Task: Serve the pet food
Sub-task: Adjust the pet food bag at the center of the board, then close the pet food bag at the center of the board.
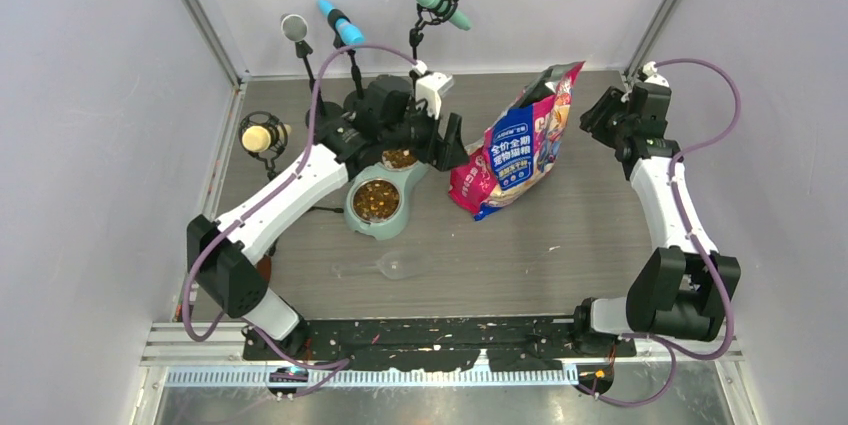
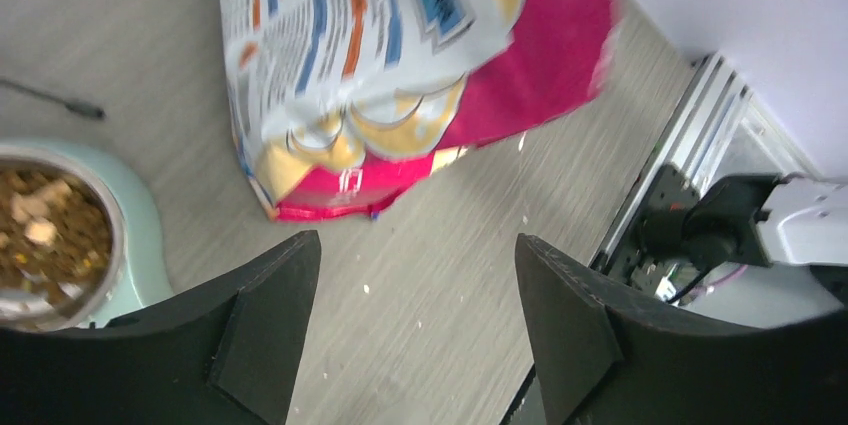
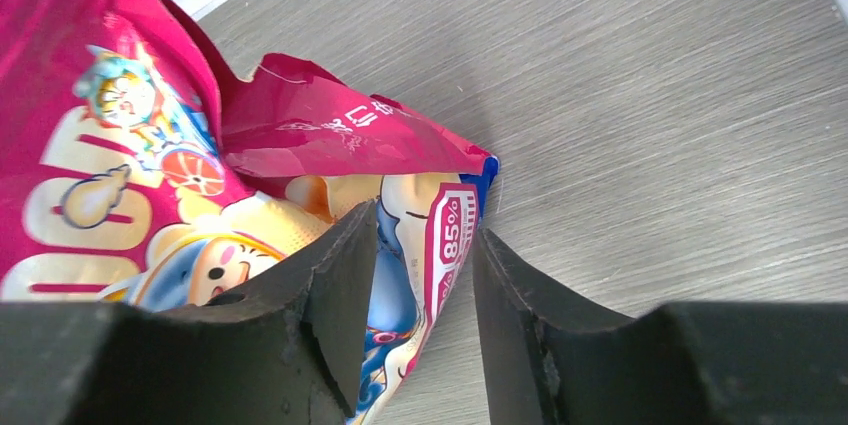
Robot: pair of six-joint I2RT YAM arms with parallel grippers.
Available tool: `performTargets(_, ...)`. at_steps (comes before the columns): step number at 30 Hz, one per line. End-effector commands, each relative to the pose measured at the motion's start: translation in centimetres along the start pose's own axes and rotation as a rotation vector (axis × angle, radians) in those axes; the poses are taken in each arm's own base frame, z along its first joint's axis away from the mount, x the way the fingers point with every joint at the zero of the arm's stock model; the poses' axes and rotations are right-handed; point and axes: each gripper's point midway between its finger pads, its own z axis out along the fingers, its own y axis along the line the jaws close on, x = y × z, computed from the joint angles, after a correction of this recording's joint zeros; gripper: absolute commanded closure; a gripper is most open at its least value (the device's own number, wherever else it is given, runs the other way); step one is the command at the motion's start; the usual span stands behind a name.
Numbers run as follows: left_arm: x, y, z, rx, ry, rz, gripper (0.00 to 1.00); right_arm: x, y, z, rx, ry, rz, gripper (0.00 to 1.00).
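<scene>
Standing on the bench (image 1: 580, 245) between the arms, the glossy bag (image 1: 515, 145) looks light, floppy and slippery, best pinched at its crumpled top, while pet food (image 1: 377, 200) already lies in the feeder (image 1: 375, 234) bowls and the left fingers (image 2: 270, 290) and right fingers (image 3: 335, 285) gape, empty.

Bright, even overhead light in top view; faint soft shadow beside bag (image 1: 515, 145) on table (image 1: 560, 245). Left wrist view smeared by motion blur, bag print streaked. Right wrist view sharper: table grain crisp, sheen on glossy bag.
</scene>
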Motion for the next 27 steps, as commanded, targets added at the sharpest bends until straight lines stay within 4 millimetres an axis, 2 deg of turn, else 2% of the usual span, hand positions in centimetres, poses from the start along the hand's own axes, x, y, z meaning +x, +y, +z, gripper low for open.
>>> performTargets(1, -5.8, -1.8, -2.1, 0.008, -0.131, 0.082, 0.24, -3.8, 0.9, -2.8, 0.009, -0.107, -0.062, 0.49)
performTargets(5, -7.5, -2.7, -0.8, 0.032, -0.156, 0.126, 0.19, -4.3, 1.5, -3.8, -0.016, -0.129, -0.076, 0.42)
performTargets(12, -6.6, -4.3, 2.2, 0.06, -0.138, 0.184, 0.16, -4.5, 1.9, -4.9, -0.034, -0.133, -0.097, 0.39)
performTargets(17, -7.6, -3.4, 4.5, -0.002, -0.187, 0.149, 0.17, -4.8, 2.6, -5.6, -0.059, -0.133, -0.101, 0.39)
performTargets(20, -8.0, -2.6, 5.4, -0.037, -0.201, 0.146, 0.25, -5.1, 2.9, -6.2, -0.067, -0.135, -0.114, 0.39)
performTargets(22, -8.0, -2.2, 5.7, -0.051, -0.2, 0.154, 0.37, -5.3, 3.0, -6.6, -0.066, -0.136, -0.126, 0.39)
performTargets(25, -8.1, -2.0, 5.5, -0.062, -0.202, 0.175, 0.59, -5.6, 3.1, -7.2, -0.067, -0.139, -0.143, 0.39)
performTargets(27, -8.1, -2.3, 5.2, -0.046, -0.197, 0.205, 0.82, -5.8, 3.3, -7.6, -0.069, -0.143, -0.156, 0.39)
